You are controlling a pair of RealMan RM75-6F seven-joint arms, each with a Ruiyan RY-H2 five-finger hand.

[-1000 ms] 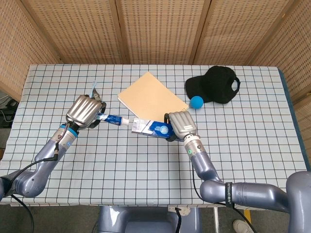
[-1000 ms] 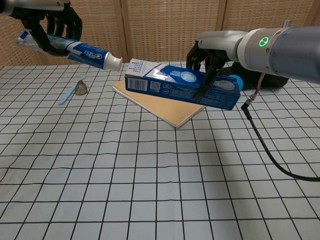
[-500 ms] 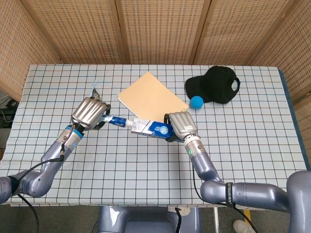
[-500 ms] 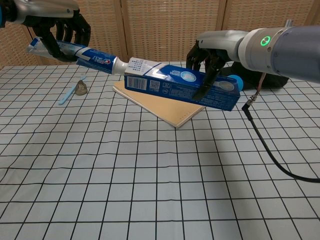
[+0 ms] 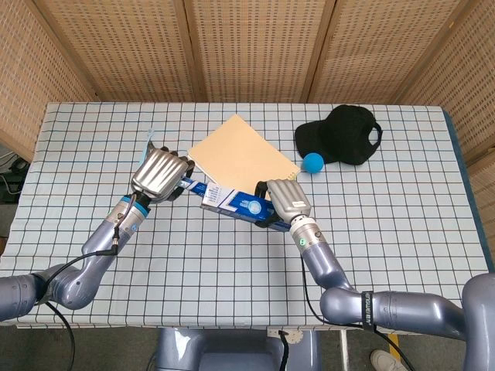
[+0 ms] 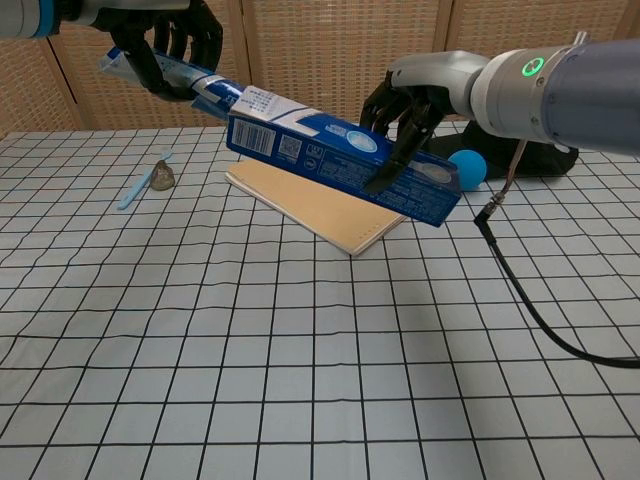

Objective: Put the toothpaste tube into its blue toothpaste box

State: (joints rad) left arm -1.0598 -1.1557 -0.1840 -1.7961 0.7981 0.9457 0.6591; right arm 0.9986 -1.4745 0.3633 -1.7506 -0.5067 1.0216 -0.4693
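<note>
— What does the head view give you?

— The left hand point(image 5: 160, 175) is wrapped around the toothpaste tube point(image 5: 193, 186), and only a short blue stretch of the tube shows between that hand and the blue toothpaste box point(image 5: 232, 202). The right hand point(image 5: 285, 201) grips the box at its other end. Both are lifted above the checked table point(image 5: 402, 232). Just behind them lies a tan folder point(image 5: 241, 151); further right sit a black cap point(image 5: 344, 135) and a small blue ball point(image 5: 312, 161), touching or nearly so.

— And from the chest camera?

— Same grips, seen from lower down. The left hand point(image 6: 170, 45) clasps the tube point(image 6: 195, 82) near its flat tail, and the tube's front end has gone into the open mouth of the box point(image 6: 340, 165). The right hand point(image 6: 405, 115) has its dark fingers point(image 6: 392, 160) curled over the box's far half. The box tilts, its open end higher. The folder point(image 6: 330, 205) lies beneath it. At the left, a light blue toothbrush point(image 6: 140, 185) rests on the table point(image 6: 300, 380) beside a small grey lump point(image 6: 164, 176) I can't identify.
</note>
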